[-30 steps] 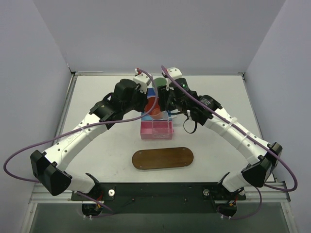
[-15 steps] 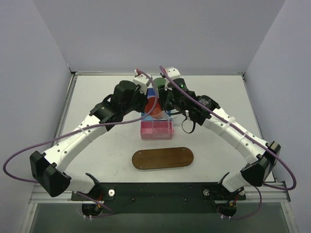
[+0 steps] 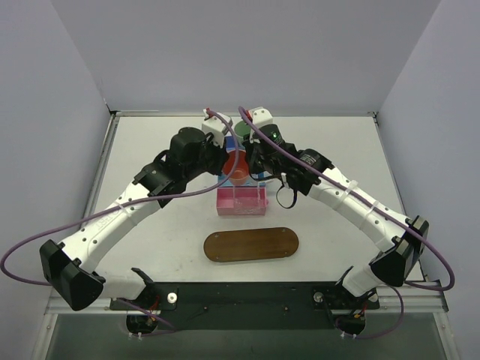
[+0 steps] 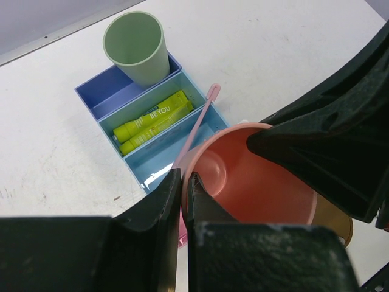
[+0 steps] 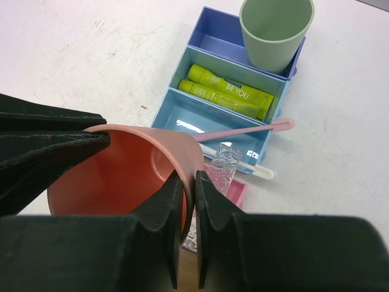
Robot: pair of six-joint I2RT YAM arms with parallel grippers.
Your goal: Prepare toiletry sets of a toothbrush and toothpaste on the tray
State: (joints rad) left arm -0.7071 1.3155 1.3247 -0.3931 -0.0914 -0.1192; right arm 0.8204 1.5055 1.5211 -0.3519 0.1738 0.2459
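Note:
A salmon cup (image 3: pixel 238 169) hangs above the bins, held from both sides. My left gripper (image 4: pixel 182 182) is shut on its near rim (image 4: pixel 200 152). My right gripper (image 5: pixel 191 180) is shut on the opposite rim (image 5: pixel 176 143). Two yellow-green toothpaste tubes (image 4: pixel 155 118) (image 5: pixel 228 91) lie in the teal bin. A pink toothbrush (image 4: pixel 199 118) (image 5: pixel 243 131) leans across the light-blue bin next to it. Beside a clear plastic holder (image 5: pixel 223 165) lies a white toothbrush (image 5: pixel 252 168). The dark-brown oval tray (image 3: pixel 251 244) lies bare, nearer my bases.
A mint-green cup (image 4: pixel 135 45) (image 5: pixel 276 30) stands upright in the blue bin (image 4: pixel 103 94) at the far end of the row. The pink bin (image 3: pixel 241 201) is nearest the tray. Both forearms converge over the bins.
My right gripper has closed onto the salmon cup's rim. Both wrists have shifted slightly left and toward my bases with the cup; the left grip is unchanged.

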